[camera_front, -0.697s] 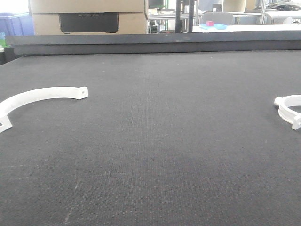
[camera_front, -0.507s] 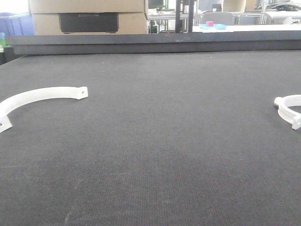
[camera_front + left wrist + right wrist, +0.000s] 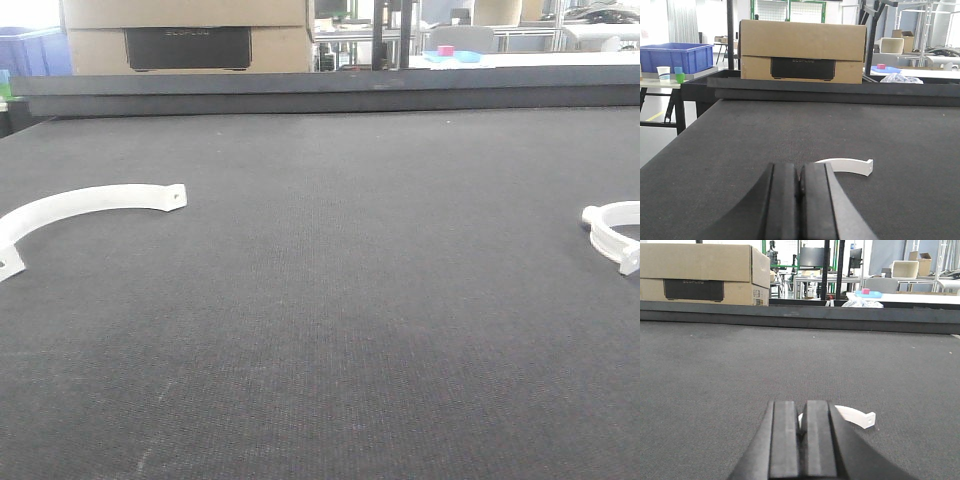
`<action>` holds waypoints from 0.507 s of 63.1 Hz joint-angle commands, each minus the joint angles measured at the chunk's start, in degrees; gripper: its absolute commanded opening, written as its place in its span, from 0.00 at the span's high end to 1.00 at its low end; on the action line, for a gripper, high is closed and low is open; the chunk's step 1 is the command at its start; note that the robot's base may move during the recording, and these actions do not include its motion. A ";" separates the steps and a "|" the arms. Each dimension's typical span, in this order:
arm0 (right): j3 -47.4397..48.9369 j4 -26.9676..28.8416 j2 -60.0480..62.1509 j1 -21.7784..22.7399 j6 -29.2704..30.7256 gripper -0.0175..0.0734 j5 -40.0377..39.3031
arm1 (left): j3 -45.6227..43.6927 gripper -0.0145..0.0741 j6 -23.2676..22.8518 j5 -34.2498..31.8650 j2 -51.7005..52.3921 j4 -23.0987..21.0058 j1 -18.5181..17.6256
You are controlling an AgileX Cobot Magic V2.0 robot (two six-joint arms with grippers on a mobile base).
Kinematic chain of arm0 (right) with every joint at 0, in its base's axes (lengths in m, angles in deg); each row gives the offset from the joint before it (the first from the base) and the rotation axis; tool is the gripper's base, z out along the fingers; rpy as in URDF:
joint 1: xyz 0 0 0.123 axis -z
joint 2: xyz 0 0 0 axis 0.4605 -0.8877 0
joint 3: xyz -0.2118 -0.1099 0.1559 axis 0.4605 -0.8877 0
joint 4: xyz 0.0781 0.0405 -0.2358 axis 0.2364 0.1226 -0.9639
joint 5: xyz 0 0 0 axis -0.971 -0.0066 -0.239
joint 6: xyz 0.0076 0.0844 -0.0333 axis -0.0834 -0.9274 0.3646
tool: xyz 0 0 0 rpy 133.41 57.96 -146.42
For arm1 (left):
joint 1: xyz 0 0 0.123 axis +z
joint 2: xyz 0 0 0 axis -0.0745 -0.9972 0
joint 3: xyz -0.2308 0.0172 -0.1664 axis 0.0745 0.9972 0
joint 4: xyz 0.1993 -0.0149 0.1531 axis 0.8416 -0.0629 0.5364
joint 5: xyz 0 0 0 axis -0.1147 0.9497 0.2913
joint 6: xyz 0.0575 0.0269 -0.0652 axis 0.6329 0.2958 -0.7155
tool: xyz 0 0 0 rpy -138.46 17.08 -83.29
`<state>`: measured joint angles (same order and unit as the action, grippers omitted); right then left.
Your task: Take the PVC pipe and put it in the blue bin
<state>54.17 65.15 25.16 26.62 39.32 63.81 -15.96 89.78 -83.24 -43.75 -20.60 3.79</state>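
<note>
A white curved PVC pipe piece point(image 3: 90, 200) lies on the dark mat at the left, and a smaller white one point(image 3: 610, 232) lies at the right edge. Neither gripper shows in the front view. My left gripper point(image 3: 799, 167) is shut, pads pressed together with nothing between them; the left piece point(image 3: 850, 165) lies just beyond its tips, partly hidden behind the right finger. My right gripper point(image 3: 801, 405) is also shut and empty, with the other piece point(image 3: 855, 416) on the mat behind its tips. The blue bin point(image 3: 675, 56) stands on a side table far off to the left.
A cardboard box point(image 3: 801, 50) stands behind the table's raised dark back edge point(image 3: 320, 90). Cups point(image 3: 663, 73) sit by the bin. The table's left edge point(image 3: 685, 135) drops to the floor. Benches and clutter point(image 3: 867, 292) fill the background.
Both white pieces sit very slightly further left in the front view, as does the background, so the view itself has shifted a little. Nothing was grasped or released.
</note>
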 commanded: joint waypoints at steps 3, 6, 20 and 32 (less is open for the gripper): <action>0.00 -0.34 0.22 0.18 0.00 0.99 -1.25 | -0.10 0.96 0.00 -1.50 0.25 -0.37 0.14; 0.00 -0.16 0.22 0.18 0.00 0.99 -1.99 | -0.10 0.96 0.00 -1.91 0.25 -0.37 0.14; 0.00 0.11 0.22 0.18 0.00 0.99 -18.45 | -0.10 0.96 0.00 -8.96 0.25 -0.89 0.14; 7.46 0.24 0.22 0.18 2.41 0.99 -16.19 | -3.66 0.96 0.00 -8.58 0.25 -6.53 0.14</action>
<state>57.15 65.15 25.29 26.62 39.32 47.03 -16.87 89.78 -90.20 -43.75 -25.40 3.79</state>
